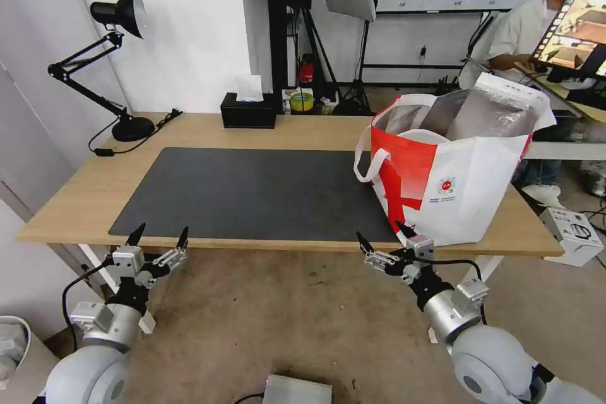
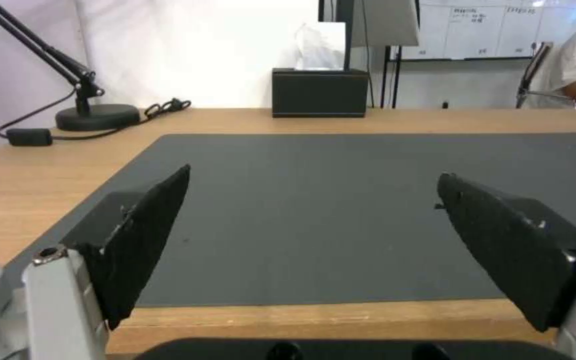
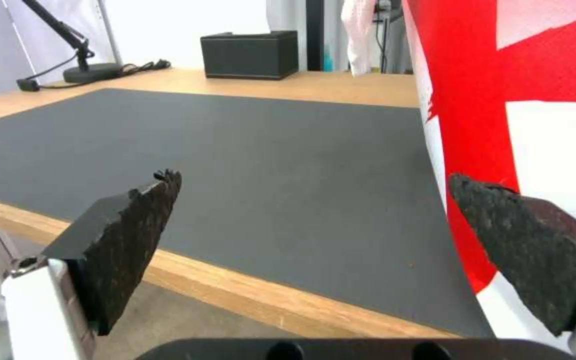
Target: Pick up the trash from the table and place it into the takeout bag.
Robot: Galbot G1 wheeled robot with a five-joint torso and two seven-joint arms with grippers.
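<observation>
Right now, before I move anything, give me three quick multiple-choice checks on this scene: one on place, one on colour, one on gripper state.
1. Where on the table is the takeout bag?
A. robot's right end
B. robot's left end
C. centre of the mat

2. What colour is the tissue box?
A. white
B. black
C. red

3. How are the left gripper and right gripper?
A. both shut
B. one holds trash
C. both open, empty

Answers: 1 A, bag stands by the right gripper. 2 B, black box by the lamp. 3 C, fingers spread apart before the table's near edge.
</observation>
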